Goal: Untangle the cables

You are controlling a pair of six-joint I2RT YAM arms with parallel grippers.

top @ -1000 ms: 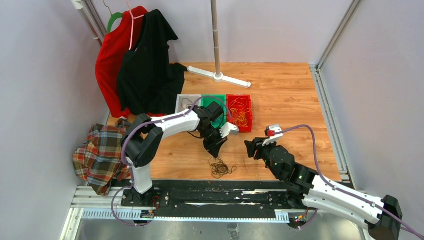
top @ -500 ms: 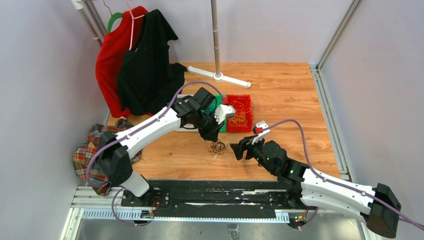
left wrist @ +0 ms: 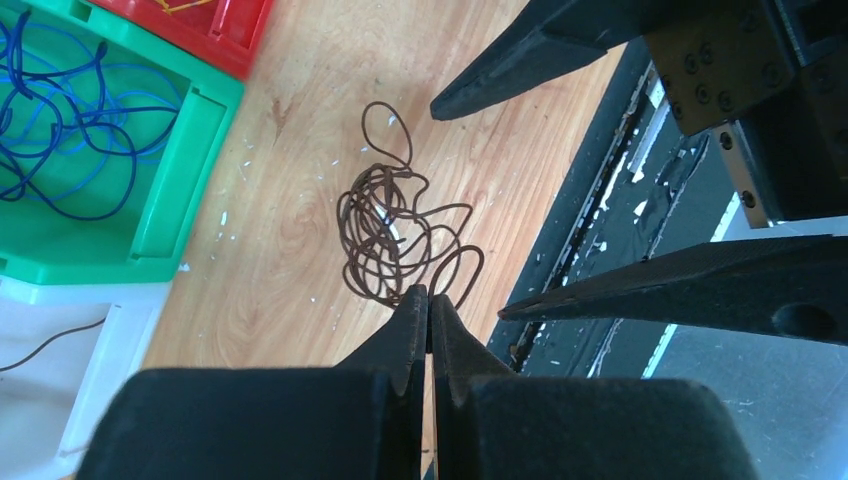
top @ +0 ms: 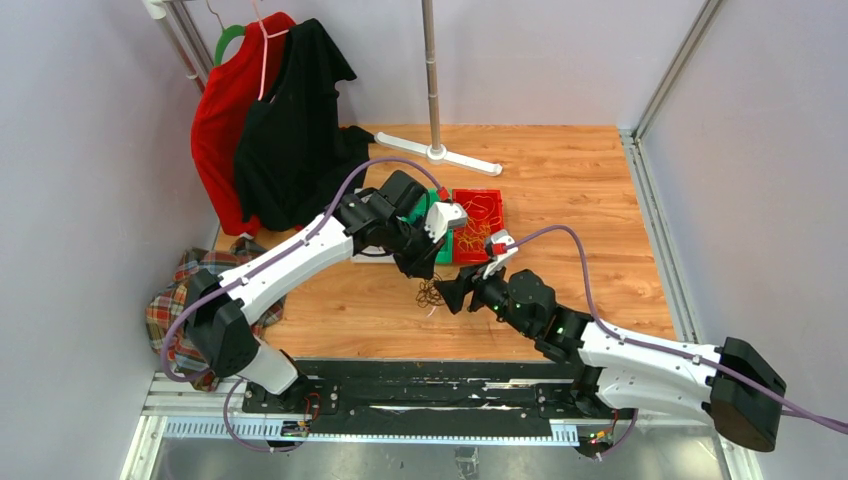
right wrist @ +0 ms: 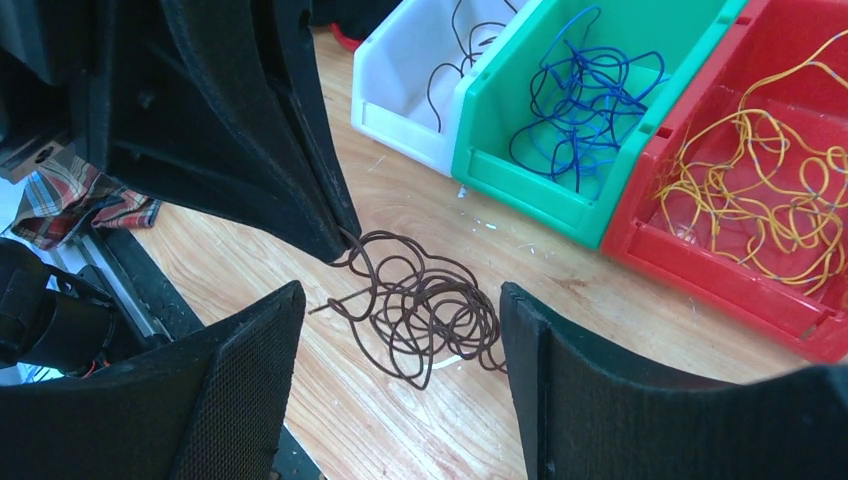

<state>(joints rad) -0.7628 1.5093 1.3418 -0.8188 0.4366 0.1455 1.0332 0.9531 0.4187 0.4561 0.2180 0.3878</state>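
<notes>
Item: dark brown cable tangle [right wrist: 425, 305], one thin wire in many loose overlapping loops, with one larger loop standing out from the bunch and a free end poking out at its edge.
Location: over the wooden tabletop [top: 560, 200], near the front of the bins, between the two grippers.
Left gripper [left wrist: 429, 295]: fingers pressed together, pinching a strand at the rim of the tangle.
Right gripper [right wrist: 400, 295]: fingers spread wide, one on each side of the tangle, holding nothing and apart from the wire.
Adjacent stock: white bin [right wrist: 400, 120] with a thin dark wire [right wrist: 450, 60]; green bin [right wrist: 500, 170] with blue cables [right wrist: 580, 100]; red bin [right wrist: 700, 260] with yellow-orange cables [right wrist: 760, 190].
</notes>
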